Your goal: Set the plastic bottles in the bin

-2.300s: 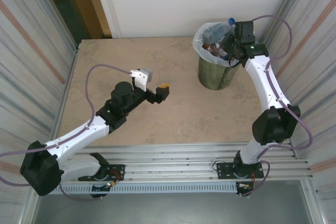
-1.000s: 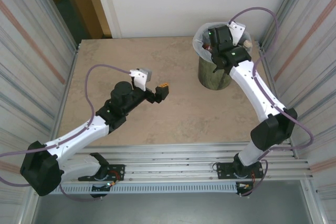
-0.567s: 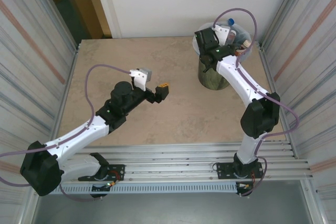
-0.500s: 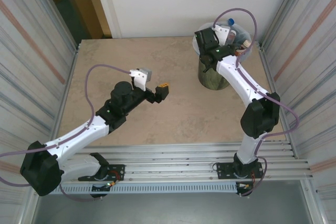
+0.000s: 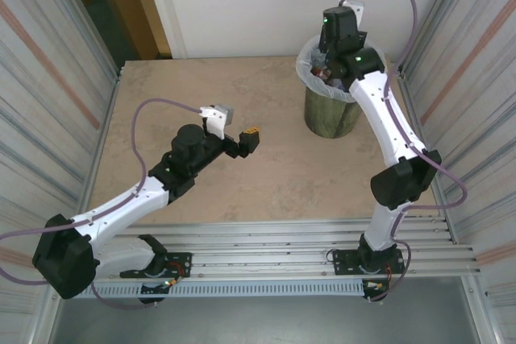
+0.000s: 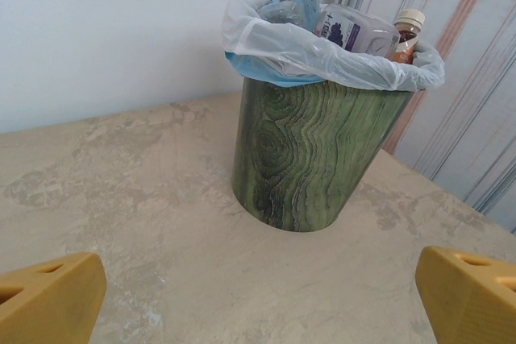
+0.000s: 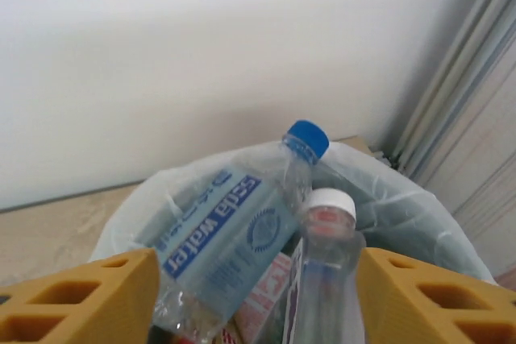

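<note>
We saw right claw (image 7: 258,300) over bin (image 6: 310,159) at far right, jaws apart, clamping nothing we could make out. Plastic bottles (image 7: 230,231) were heaped to rim inside, so likely drop pose. Left claw (image 6: 258,288) hung wide open, empty, above worktop (image 6: 121,199), left of bin, out of way.

Overhead: right arm (image 5: 385,126) blocks most of the bin (image 5: 332,118) mouth, and the bottles (image 5: 322,74) beside it are too small to sort. Left wrist view: left gripper (image 6: 260,271) fingers clipped at the bottom corners, and the bag (image 6: 322,58) hides the bottle bodies. Right wrist view: right gripper (image 7: 258,267) fingers and bottles run off the bottom edge; nearest labels are soft.
</note>
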Robot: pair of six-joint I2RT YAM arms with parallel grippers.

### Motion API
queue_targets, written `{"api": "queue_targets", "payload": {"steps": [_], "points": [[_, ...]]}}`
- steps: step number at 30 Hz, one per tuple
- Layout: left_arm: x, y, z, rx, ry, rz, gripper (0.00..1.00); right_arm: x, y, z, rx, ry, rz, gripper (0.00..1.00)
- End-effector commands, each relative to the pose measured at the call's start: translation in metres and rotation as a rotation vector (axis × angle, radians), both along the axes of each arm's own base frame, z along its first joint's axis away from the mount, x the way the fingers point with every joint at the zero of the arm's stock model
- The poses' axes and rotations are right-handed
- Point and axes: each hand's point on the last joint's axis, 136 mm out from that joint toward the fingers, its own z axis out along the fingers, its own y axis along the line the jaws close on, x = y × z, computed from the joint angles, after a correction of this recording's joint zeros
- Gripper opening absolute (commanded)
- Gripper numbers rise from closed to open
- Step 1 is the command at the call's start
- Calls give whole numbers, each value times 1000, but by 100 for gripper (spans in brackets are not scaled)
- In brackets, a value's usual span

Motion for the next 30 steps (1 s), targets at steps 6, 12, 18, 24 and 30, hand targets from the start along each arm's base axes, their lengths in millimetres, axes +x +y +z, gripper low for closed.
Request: {"api": "queue_targets", "payload": {"steps": [6, 12, 18, 24, 30], "points": [[2, -2, 2, -37, 10, -7, 99, 62, 4, -17, 19, 30, 155, 59], [3, -6, -1, -50, 28, -19, 99, 85, -13, -40, 1, 82, 129, 59], [4, -8, -3, -47, 36, -21, 99, 86, -32, -81, -28, 208, 86, 57], [4, -8, -2, -50, 34, -22, 99, 73, -44, -100, -109, 300, 26, 55], [5, -9, -4, -49, 36, -24, 99, 58, -43, -90, -206, 323, -23, 55]]}}
